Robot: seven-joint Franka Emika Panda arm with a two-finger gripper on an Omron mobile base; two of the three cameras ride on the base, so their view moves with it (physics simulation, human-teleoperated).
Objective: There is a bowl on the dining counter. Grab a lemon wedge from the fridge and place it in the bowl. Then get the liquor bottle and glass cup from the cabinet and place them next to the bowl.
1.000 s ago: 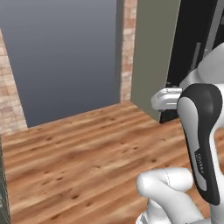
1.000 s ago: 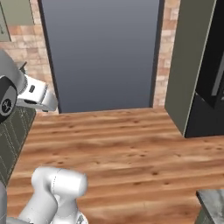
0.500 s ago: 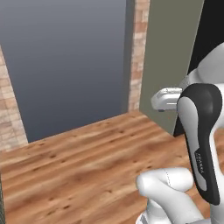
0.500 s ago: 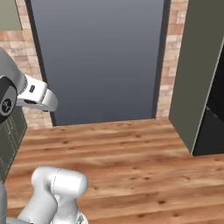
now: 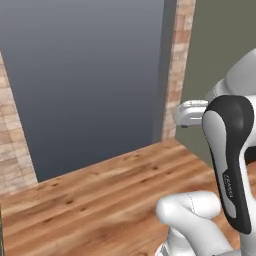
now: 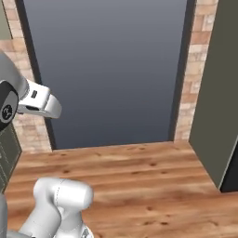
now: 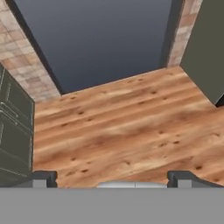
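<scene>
Fingers [image 7: 43, 178]: two dark tips spread wide apart at the near edge of the hand view, nothing between them; the gripper [image 7: 113, 179] carries nothing.

Below and ahead: bare wooden floor [image 7: 122, 127], running to a tall grey doorway panel [image 6: 104, 69] framed by brick wall [image 6: 193, 69].

Left, near: dark drawered base cabinets [image 7: 13, 135].

Right: olive-grey side panel [image 6: 218, 93]; a thin black sliver [image 6: 231, 179] at its foot is probably the fridge.

Step, judged: transit toward the fridge, first fetch not yet begun. Next move calls for bringing the fridge doors into view and within reach.

Containers: none visible; the bowl, lemon wedge, bottle and cup cannot be placed from here.
</scene>
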